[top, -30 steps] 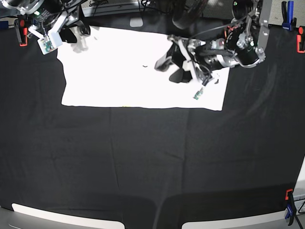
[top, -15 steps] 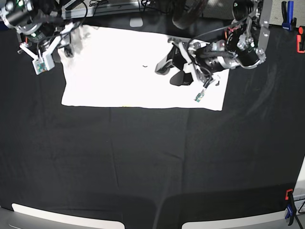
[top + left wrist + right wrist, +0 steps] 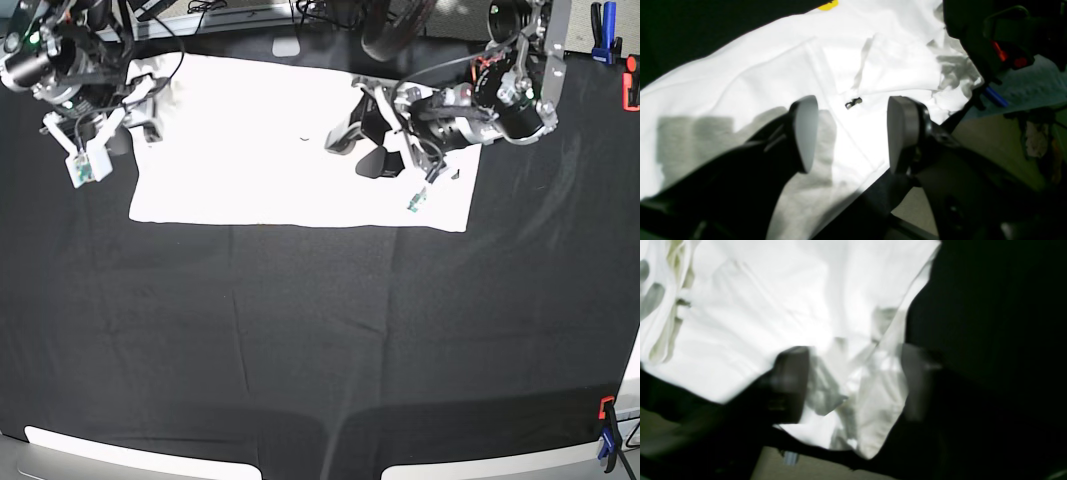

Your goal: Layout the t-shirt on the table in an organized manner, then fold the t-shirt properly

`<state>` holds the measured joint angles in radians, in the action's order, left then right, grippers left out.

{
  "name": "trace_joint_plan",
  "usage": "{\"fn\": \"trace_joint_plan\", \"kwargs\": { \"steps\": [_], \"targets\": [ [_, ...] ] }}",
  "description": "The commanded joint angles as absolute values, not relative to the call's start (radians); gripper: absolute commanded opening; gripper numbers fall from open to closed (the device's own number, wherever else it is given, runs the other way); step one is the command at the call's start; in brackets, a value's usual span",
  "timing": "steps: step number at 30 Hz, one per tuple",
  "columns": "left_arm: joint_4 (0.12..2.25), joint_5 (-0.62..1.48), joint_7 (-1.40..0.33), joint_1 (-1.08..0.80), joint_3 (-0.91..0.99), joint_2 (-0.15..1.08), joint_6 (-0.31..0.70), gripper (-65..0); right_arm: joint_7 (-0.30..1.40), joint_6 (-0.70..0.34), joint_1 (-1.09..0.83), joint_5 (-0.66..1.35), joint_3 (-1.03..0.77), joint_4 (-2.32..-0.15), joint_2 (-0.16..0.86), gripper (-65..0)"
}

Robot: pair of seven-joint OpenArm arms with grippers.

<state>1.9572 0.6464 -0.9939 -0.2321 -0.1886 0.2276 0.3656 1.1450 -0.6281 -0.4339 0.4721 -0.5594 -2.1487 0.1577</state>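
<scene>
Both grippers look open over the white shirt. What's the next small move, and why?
Probably lower the right gripper onto the rumpled far corner of the white cloth t-shirt and close on it. Its jaws stand open around bunched folds there at the shirt's edge, nothing gripped. The left gripper is open above flat cloth, so that side looks smooth on the black-clothed table.

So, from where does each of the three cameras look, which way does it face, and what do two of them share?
Base: high, looking down on the black cloth table and white short-sleeved t-shirt; both arms show.
Left wrist: on the left arm, facing the shirt; open left gripper shows.
Right wrist: on the right arm, facing the shirt's edge; open right gripper, blurred.
Shared: a small dark speck on the shirt, also in base.
</scene>
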Motion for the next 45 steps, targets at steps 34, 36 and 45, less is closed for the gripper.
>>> {"fn": "trace_joint_plan", "kwargs": {
  "steps": [34,36,45],
  "targets": [
    [1.976,0.663,-0.972,-0.224,-0.186,0.228,0.367,-34.3,1.111,-0.698,-0.235,0.857,-0.829,-1.402,0.275,-17.3],
    [1.976,0.663,-0.971,-0.224,-0.186,0.228,0.367,-34.3,1.139,-0.698,-0.203,0.879,-0.828,-1.345,0.274,-17.3],
    [1.976,0.663,-0.971,-0.224,-0.186,0.228,0.367,-34.3,1.145,-0.698,-0.249,0.887,-0.674,-1.305,0.277,-17.3]
  ]
}}
